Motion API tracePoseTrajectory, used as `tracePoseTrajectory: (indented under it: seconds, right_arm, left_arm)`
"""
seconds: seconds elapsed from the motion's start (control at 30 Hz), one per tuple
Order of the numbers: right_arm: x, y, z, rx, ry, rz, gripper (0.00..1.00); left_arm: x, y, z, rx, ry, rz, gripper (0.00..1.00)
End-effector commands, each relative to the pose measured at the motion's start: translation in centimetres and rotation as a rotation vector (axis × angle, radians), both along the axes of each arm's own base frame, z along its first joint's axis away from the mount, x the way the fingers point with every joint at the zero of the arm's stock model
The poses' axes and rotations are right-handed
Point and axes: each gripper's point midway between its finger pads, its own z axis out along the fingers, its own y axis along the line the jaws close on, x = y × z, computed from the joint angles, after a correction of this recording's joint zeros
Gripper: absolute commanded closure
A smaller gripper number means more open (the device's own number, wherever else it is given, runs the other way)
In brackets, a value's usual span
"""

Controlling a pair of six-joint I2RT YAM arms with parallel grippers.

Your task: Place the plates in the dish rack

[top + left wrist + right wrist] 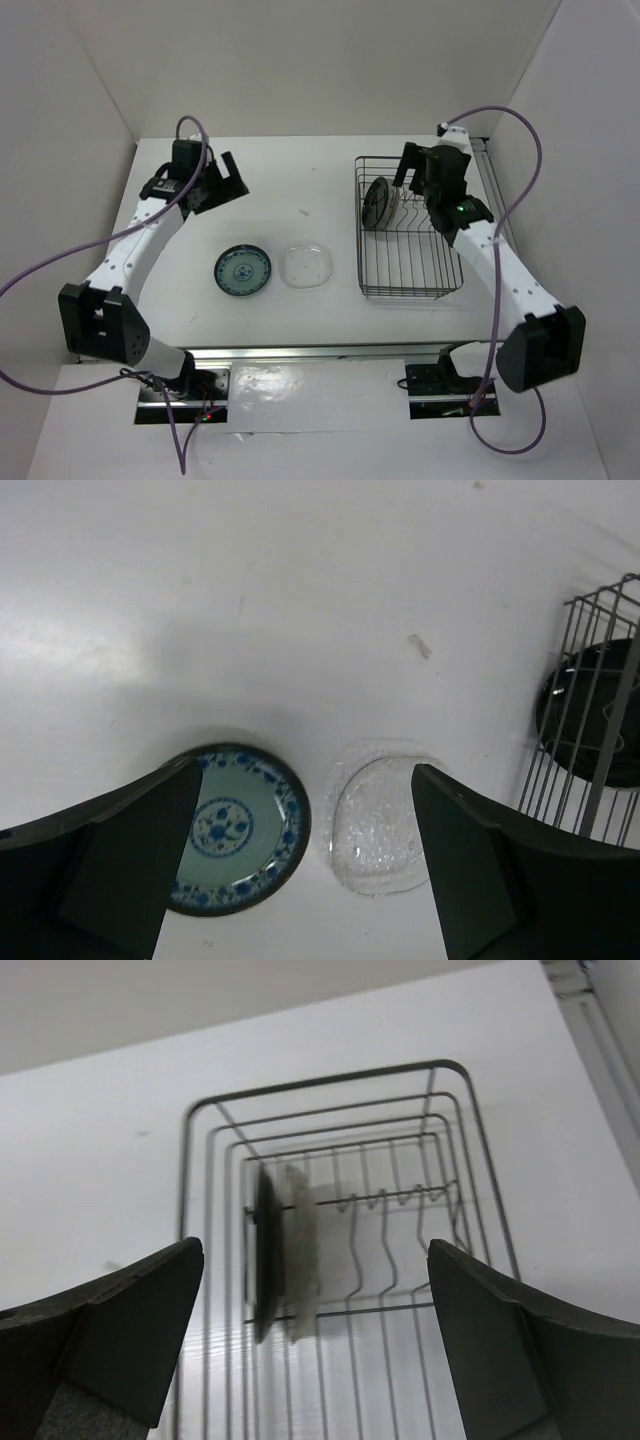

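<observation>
Right gripper (315, 1250) hangs over the far end of the rectangular dark wire dish rack (410, 292), its jaws spread wide and holding nothing; just below it, at the far left of the rack, two plates stand upright on edge among the wire dividers; the glossy black round plate (264, 1260) is on the left and the beige rounded-square plate (300, 1250) is right beside it, the two close together, though whether they touch cannot be told; the rest of the rack, to the right and nearer, holds only bare dividers; the rack sits on the right side of the white table (300, 180).

Left gripper (307, 770) is over the far left of the table, jaws likewise spread wide with nothing between them; nearer than it, left of the rack, the teal-blue patterned round plate (243, 270) lies flat on the table; the clear glass plate (306, 266) lies flat just to its right, between it and the rack, apart from both.
</observation>
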Motion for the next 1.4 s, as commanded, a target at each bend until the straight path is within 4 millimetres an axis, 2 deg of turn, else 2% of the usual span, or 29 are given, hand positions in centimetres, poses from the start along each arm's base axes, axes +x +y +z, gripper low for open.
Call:
tracePoseTrajectory:
  seconds: [0.0, 0.03, 0.07, 0.1, 0.17, 0.2, 0.23, 0.3, 0.37, 0.4, 0.47, 0.53, 0.67, 0.7, 0.8, 0.9, 1.07, 1.27, 1.37]
  right_arm:
    - [-2.5, 2.8, 2.7, 0.136, -0.099, 0.144, 0.0]
    - [-2.8, 3.5, 3.1, 0.161, -0.103, 0.179, 0.0]
    - [-3.3, 5.1, 2.5, 0.183, -0.08, 0.262, 0.0]
    - [-3.7, 5.6, 3.0, 0.194, -0.09, 0.291, 0.0]
    - [-4.9, 6.9, 2.1, 0.213, -0.069, 0.346, 0.0]
    - [-5.4, 7.3, 2.4, 0.216, -0.082, 0.36, 0.0]
    - [-5.4, 7.2, 1.4, 0.214, -0.069, 0.359, 0.0]
    - [-5.9, 8.0, 1.7, 0.225, -0.081, 0.396, 0.0]
    - [-6.2, 8.6, 1.2, 0.238, -0.064, 0.413, 0.0]
    - [-6.4, 8.7, 0.7, 0.24, -0.054, 0.424, 0.0]
    - [-6.6, 9.4, 0.9, 0.253, -0.058, 0.443, 0.0]
    - [-6.9, 9.8, 1.3, 0.258, -0.065, 0.462, 0.0]
    - [-7.4, 10.8, 1.6, 0.265, -0.08, 0.497, 0.0]
    - [-7.4, 10.8, 1.6, 0.265, -0.08, 0.497, 0.0]
    - [-7.6, 11.2, 1.7, 0.274, -0.077, 0.505, 0.0]
    - [-7.6, 11.8, 2.7, 0.291, -0.105, 0.525, 0.0]
    - [-7.6, 12.0, 2.3, 0.292, -0.094, 0.533, 0.0]
    - [-7.3, 11.9, 2.0, 0.288, -0.087, 0.522, 0.0]
    - [-7.2, 11.9, 1.7, 0.286, -0.077, 0.521, 0.0]
  left_arm:
    - [-5.0, 4.6, -3.5, -0.04, 0.156, 0.202, 0.0]
    - [-5.8, 5.3, -4.5, -0.057, 0.183, 0.225, 0.0]
    - [-6.9, 5.8, -5.0, -0.075, 0.204, 0.246, 0.0]
    - [-8.5, 6.4, -7.0, -0.101, 0.257, 0.291, 0.0]
    - [-10.8, 6.2, -8.3, -0.129, 0.289, 0.33, 0.0]
    - [-12.7, 6.1, -9.1, -0.15, 0.282, 0.351, 0.0]
    - [-13.3, 5.9, -9.4, -0.184, 0.273, 0.387, 0.0]
    - [-14.2, 6.0, -9.7, -0.206, 0.248, 0.421, 0.0]
    - [-14.9, 6.3, -10.6, -0.205, 0.246, 0.449, 0.0]
    - [-14.4, 6.3, -10.5, -0.21, 0.221, 0.446, 0.0]
    - [-14.6, 6.6, -11.4, -0.194, 0.246, 0.459, 0.0]
    - [-14.5, 6.9, -12.9, -0.174, 0.269, 0.475, 0.0]
    - [-13.6, 7.3, -14.4, -0.149, 0.273, 0.48, 0.01]
    - [-13.8, 7.3, -15.4, -0.14, 0.313, 0.483, 0.01]
    - [-12.9, 7.1, -15.8, -0.152, 0.297, 0.474, 0.03]
    - [-12.7, 6.9, -16.6, -0.169, 0.298, 0.472, 0.05]
    - [-11.8, 6.3, -17.2, -0.186, 0.287, 0.449, 0.06]
    - [-12.2, 5.1, -19.2, -0.18, 0.33, 0.411, 0.08]
    - [-12.2, 5.3, -20.0, -0.172, 0.351, 0.429, 0.1]
